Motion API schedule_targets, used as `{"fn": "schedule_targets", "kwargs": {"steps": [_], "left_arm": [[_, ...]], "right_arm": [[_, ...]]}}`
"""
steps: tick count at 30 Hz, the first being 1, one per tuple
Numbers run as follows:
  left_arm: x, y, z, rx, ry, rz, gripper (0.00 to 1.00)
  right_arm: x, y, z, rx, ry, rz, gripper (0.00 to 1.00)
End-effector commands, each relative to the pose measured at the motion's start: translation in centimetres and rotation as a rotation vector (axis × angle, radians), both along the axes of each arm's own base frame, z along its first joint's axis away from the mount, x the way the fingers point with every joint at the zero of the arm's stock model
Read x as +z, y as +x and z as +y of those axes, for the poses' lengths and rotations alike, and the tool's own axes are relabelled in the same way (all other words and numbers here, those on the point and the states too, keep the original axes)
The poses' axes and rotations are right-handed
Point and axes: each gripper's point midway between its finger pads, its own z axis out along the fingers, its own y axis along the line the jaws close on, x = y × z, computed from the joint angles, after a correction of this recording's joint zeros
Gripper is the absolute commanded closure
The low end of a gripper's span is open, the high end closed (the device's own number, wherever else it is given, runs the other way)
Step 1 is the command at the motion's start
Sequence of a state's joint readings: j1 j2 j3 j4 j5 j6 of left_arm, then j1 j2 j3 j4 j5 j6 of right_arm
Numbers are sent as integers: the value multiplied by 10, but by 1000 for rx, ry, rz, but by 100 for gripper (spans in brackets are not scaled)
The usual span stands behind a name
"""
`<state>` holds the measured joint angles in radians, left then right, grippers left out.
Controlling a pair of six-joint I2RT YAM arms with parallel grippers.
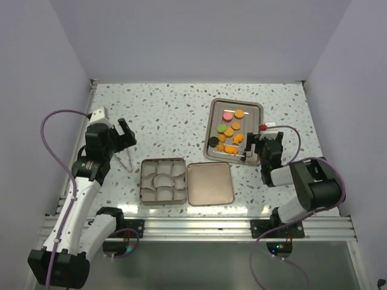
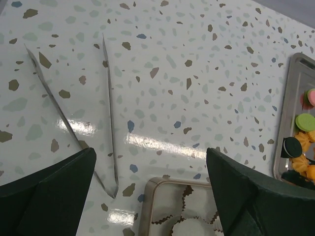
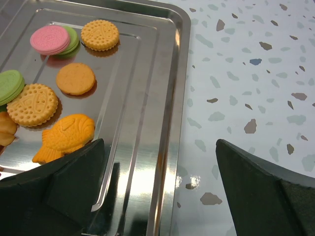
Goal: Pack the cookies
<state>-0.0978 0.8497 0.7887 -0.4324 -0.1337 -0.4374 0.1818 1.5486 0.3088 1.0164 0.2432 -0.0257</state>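
Shows the left gripper [image 1: 126,135] at far left, jaws spread wide and empty, poised near the tongs [image 1: 127,161] lying loose on the speckled table [image 1: 169,109]. Finds the tin [image 1: 162,160] mid-table with every paper cup [image 1: 158,181] bare, its lid [image 1: 210,183] alongside. Puts all the cookies [image 1: 230,130] on the steel tray [image 1: 254,112] at right, well apart from the tongs, beyond tin and lid. Catches the right gripper [image 1: 251,147], likewise parted and holding nothing, at the tray's right edge. Suggests packing not yet begun, everything left to move.
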Motion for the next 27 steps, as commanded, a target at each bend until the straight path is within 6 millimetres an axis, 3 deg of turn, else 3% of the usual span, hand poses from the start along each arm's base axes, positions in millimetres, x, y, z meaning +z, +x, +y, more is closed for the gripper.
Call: {"fn": "schedule_targets", "kwargs": {"steps": [1, 2, 8, 11, 16, 19, 20, 21, 23, 24, 27], "left_arm": [[14, -11, 10, 78, -35, -41, 0], [9, -18, 13, 97, -28, -4, 0], [55, -46, 12, -11, 66, -49, 0], [62, -59, 21, 37, 79, -63, 0], [40, -77, 30, 121, 48, 37, 0], [27, -82, 31, 146, 33, 100, 0], [25, -83, 31, 146, 34, 107, 0], [24, -84, 30, 152, 24, 108, 0], [23, -84, 28, 147, 12, 107, 0], [24, -84, 22, 116, -9, 99, 0], [24, -80, 7, 50, -52, 95, 0]], "right_arm": [[19, 10, 1, -4, 13, -58, 1], [19, 10, 0, -5, 13, -58, 1], [19, 11, 0, -5, 15, -59, 1], [17, 12, 0, -4, 19, -51, 1], [25, 9, -15, -109, 61, -82, 1], [43, 4, -30, -201, 69, -116, 1], [39, 3, -30, -202, 67, -101, 1], [52, 1, -33, -220, 72, -129, 1], [51, -2, -35, -236, 69, -63, 1], [60, -3, -35, -234, 59, -42, 1], [63, -3, -35, -252, 9, 186, 1]]}}
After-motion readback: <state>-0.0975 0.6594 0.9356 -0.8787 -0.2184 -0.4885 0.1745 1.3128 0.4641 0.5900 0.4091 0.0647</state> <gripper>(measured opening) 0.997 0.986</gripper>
